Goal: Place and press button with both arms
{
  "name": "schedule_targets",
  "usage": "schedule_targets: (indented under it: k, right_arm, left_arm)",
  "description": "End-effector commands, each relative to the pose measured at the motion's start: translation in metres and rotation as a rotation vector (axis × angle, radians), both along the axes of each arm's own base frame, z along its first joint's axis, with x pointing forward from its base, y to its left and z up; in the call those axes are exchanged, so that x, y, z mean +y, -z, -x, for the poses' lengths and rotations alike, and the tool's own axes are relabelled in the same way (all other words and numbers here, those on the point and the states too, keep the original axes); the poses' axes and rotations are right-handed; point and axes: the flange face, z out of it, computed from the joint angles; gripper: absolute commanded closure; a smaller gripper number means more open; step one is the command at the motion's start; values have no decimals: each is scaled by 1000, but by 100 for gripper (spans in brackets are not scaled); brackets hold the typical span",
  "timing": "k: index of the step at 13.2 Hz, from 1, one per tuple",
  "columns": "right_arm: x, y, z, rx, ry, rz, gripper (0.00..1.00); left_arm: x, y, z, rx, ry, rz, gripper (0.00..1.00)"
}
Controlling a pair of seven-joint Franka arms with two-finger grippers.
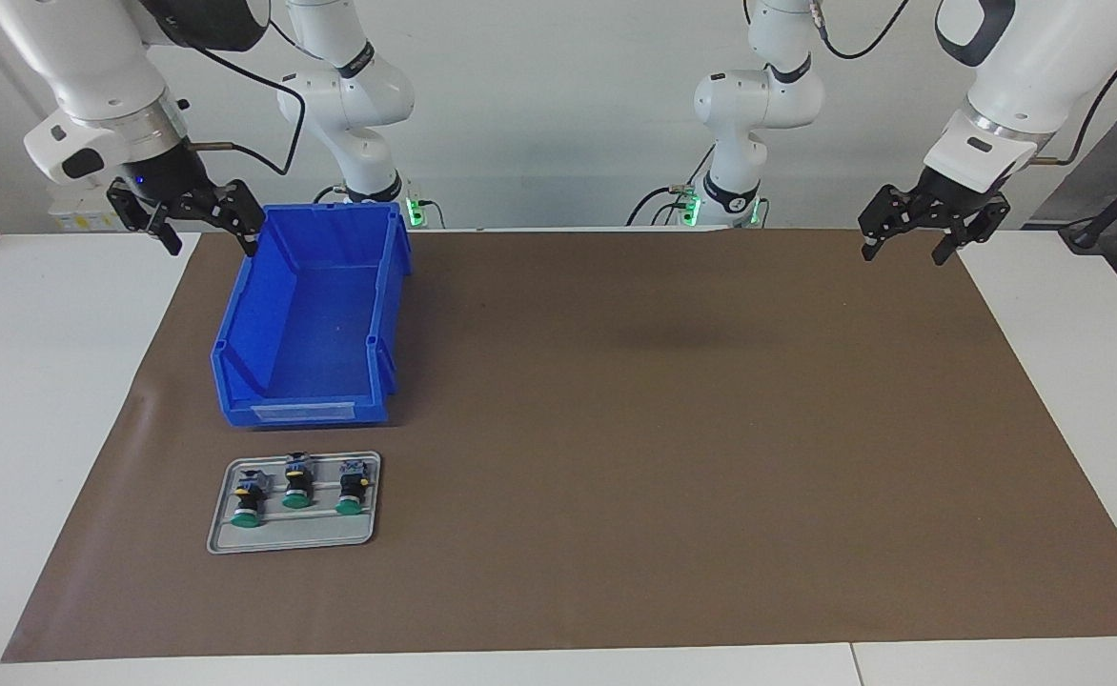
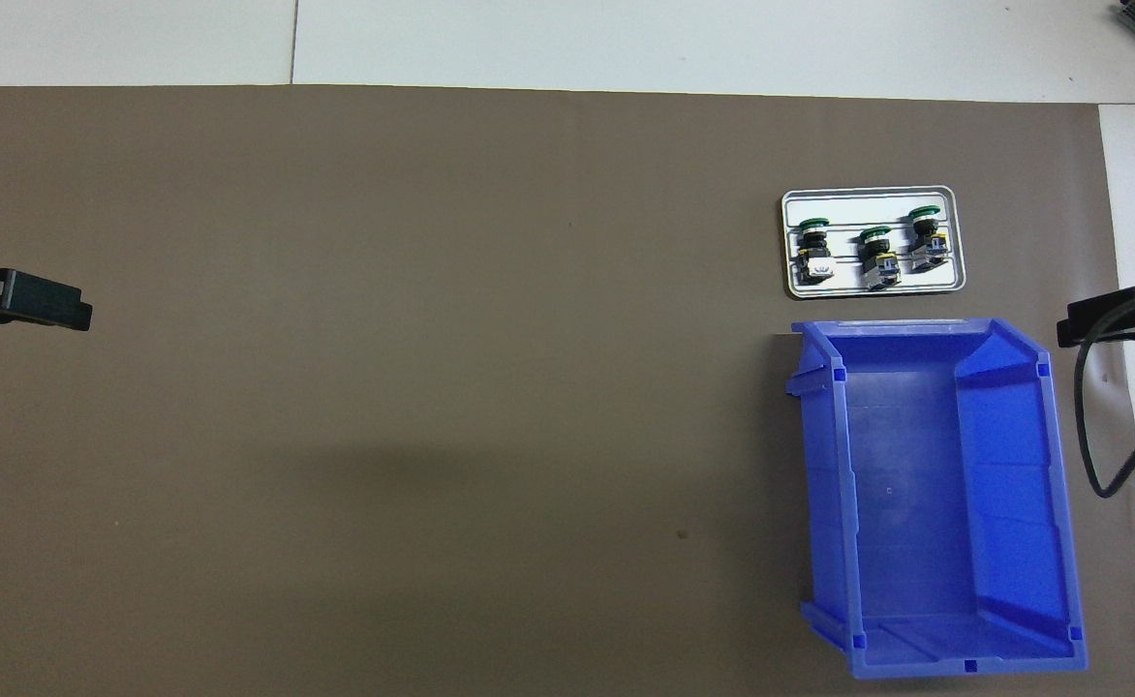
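So basically nothing's been done yet. All three buttons are lying on their sides in the grey tray point(image 1: 294, 538), green caps pointing away from the robots: one at the right arm's end point(image 1: 249, 500), one in the middle point(image 1: 297, 482), one at the left arm's end point(image 1: 353, 487). No telling from here which one gets picked. The tray sits on the brown mat point(image 1: 663, 429) covering the counter, just beside the open front of the blue bin point(image 1: 315, 324), a bit farther from the robots than the bin is. The bin looks empty.

The right claw point(image 1: 204, 221) hangs up in the air over the mat's edge, right by the bin's front corner, fingers spread wide with nothing between them. The tray is well below and a short way out from it. The left claw point(image 1: 930, 227) is over the mat at the left arm's end of the counter, also wide open and empty, well apart from the tray and everything else. In the overhead view only the tips of each claw poke in from the sides.

My read: everything's still ahead. A button has to be grabbed off the tray, placed somewhere (maybe the bin or the open mat, can't say), then pressed, with both arms pitching in. The right claw is the closer one to the tray, so I'd guess it goes first.
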Motion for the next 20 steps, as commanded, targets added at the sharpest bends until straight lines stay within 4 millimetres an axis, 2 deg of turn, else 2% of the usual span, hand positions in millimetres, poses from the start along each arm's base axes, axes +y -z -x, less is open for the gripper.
schedule_targets:
  k: [1, 15, 18, 20]
  right_arm:
    - [-2, -3, 3, 9, 11, 3, 0]
    - [-6, -8, 4, -11, 5, 3, 0]
    - [-4, -4, 6, -1, -7, 1, 0]
    - [0, 2, -5, -65, -17, 5, 0]
  left_arm:
    - [3, -2, 8, -7, -12, -14, 0]
    - [3, -2, 8, -7, -12, -14, 0]
    - [3, -2, 8, -7, -12, -14, 0]
    - [3, -2, 8, -7, -12, -14, 0]
